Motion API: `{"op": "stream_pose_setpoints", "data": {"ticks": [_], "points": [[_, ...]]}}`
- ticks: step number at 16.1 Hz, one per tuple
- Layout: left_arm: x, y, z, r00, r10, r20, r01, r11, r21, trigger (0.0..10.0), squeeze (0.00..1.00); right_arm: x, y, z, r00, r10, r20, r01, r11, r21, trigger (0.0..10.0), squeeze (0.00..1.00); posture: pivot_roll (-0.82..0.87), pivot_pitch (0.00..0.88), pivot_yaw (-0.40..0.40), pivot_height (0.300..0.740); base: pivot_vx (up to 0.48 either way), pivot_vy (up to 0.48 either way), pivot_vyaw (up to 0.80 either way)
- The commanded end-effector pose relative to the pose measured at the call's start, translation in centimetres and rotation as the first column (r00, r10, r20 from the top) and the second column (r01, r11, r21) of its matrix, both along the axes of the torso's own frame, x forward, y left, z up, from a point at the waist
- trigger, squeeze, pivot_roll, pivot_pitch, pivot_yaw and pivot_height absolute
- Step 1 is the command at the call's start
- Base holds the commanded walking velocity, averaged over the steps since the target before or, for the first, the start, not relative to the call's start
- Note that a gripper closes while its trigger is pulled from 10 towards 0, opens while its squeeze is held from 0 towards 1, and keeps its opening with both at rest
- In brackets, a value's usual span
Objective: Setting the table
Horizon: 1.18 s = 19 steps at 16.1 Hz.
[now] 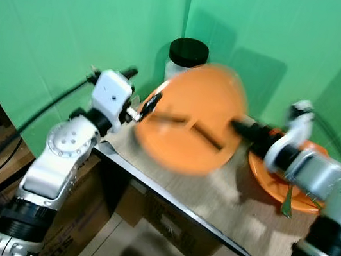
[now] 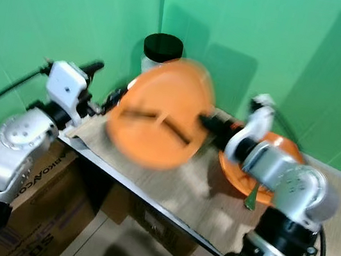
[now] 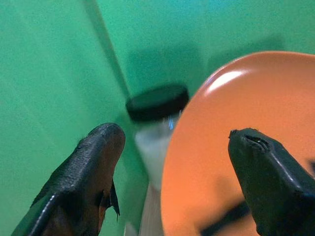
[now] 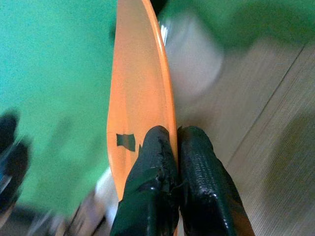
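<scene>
My right tool (image 4: 170, 147) pinches the rim of the orange plate (image 1: 190, 125), lifted above the surface (image 1: 212, 193); my left tool (image 3: 177, 162) gapes beside it.

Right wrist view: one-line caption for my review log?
Right gripper shut on the rim of an orange plate, held edge-on above the table.

bright, even light on green walls; motion blur in the middle

the raised orange plate (image 1: 191, 118) is smeared by motion in both eye views, while the arms stay fairly sharp. soft shadows of the jar (image 1: 187, 56) and plate fall on the far wall. a pale glare patch sits on the plate's rim in the left wrist view, where the jar is out of focus.
</scene>
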State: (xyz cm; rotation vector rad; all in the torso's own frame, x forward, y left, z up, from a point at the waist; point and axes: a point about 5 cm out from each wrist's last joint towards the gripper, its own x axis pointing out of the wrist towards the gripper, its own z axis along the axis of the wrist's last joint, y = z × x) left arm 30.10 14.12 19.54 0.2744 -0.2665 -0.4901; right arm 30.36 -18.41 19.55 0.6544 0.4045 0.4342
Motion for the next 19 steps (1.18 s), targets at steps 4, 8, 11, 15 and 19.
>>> {"op": "stream_pose_setpoints", "data": {"ticks": [4,8,11,15,19], "points": [[-1.9,-0.8,1.3,0.999,-0.035,0.011,0.035,0.999,-0.005,10.0,0.0,-1.6,-2.1,6.7,0.886,-0.142,0.44,0.167,0.986,-0.018,0.0,0.0,-0.01,0.0,0.039,0.74,0.0,0.0,0.0],[-3.6,0.2,-0.5,0.984,0.156,-0.086,-0.159,0.987,-0.037,10.0,0.0,-4.8,0.0,6.9,0.832,-0.144,0.535,0.146,0.989,0.038,0.0,0.0,-0.01,0.0,0.045,0.74,0.0,0.0,0.0],[-4.4,0.4,-0.5,0.962,0.254,-0.099,-0.262,0.962,-0.073,10.0,0.0,-5.6,1.2,5.7,0.817,-0.192,0.543,0.243,0.97,-0.023,10.0,0.0,0.0,0.0,0.04,0.74,0.0,0.0,0.0],[-4.7,0.6,-0.7,0.946,0.304,-0.109,-0.311,0.949,-0.048,10.0,0.0,-5.9,3.3,5.2,0.804,-0.21,0.556,0.248,0.969,0.008,10.0,0.0,0.01,0.0,0.052,0.74,-0.158,0.0,0.0],[-4.6,0.8,-0.6,0.939,0.328,-0.106,-0.332,0.943,-0.021,10.0,0.0,-5.8,4.0,4.3,0.794,-0.223,0.565,0.288,0.957,-0.026,10.0,0.0,0.03,0.0,0.048,0.74,-0.192,0.0,0.0]]}}
